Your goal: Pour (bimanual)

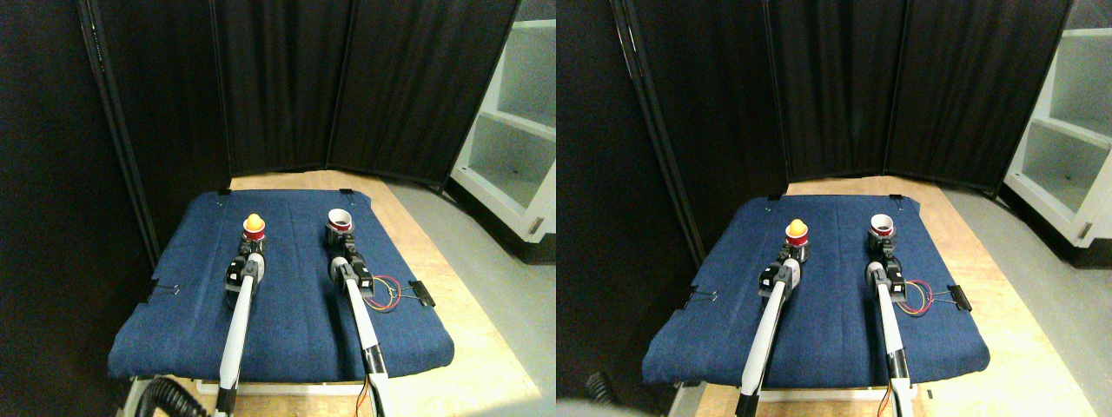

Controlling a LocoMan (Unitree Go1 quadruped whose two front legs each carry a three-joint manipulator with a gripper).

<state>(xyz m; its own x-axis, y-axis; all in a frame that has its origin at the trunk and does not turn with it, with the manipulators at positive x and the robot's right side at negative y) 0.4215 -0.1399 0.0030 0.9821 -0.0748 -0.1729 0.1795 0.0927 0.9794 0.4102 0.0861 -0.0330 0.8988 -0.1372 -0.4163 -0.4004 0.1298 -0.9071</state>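
L pincer (253,246): mine, at red cup w/ orange ball (254,228); jaw state can't tell.
R pincer (340,244): at empty red cup (339,221); can't tell.
Base: blue cloth (287,304).

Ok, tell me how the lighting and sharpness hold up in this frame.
Stereo pair view: blue cloth evenly lit, no glare; black curtains swallow all detail; white shelf looks slightly washed out; both cups, left and right, small and soft; straight edges bow near the borders.
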